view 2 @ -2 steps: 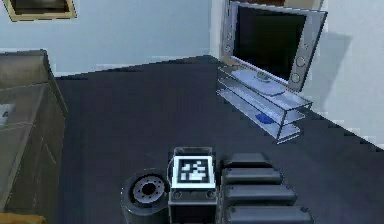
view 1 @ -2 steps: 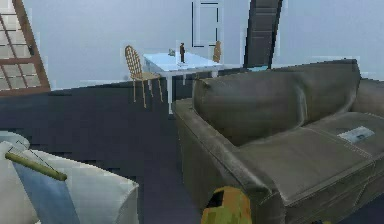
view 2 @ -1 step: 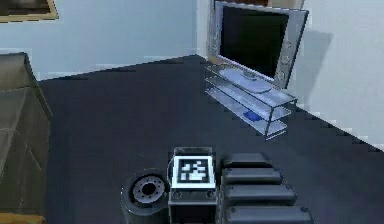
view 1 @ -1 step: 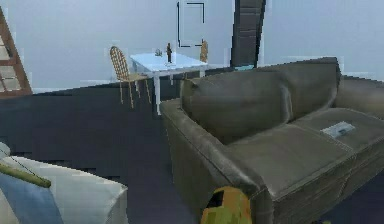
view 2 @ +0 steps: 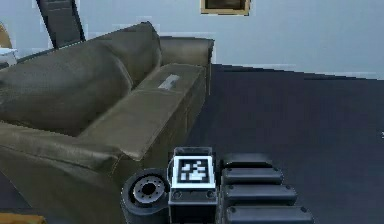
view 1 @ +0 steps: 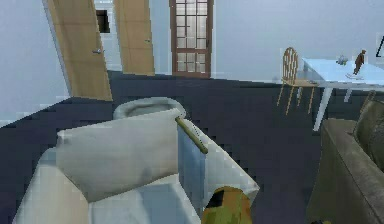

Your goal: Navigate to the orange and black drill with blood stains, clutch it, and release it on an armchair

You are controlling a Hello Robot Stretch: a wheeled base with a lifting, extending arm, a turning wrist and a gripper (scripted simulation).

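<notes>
A cream armchair stands close in the forward view's lower left, with a pale cushion on its seat and a thin olive stick lying along its arm. At the bottom edge beside that arm is an orange-yellow and dark blob; its shape is too vague to name. In the arm side view the arm's dark bar lies at the bottom edge with a white marked square. Left of it is the gripper's round dark body. I cannot make out its far end or tell whether it holds anything.
An olive sofa with a small grey thing on its seat lies just beyond the arm. A white table and a wooden chair stand at the forward view's right. Wooden doors and a glazed door are far back. Dark carpet lies between.
</notes>
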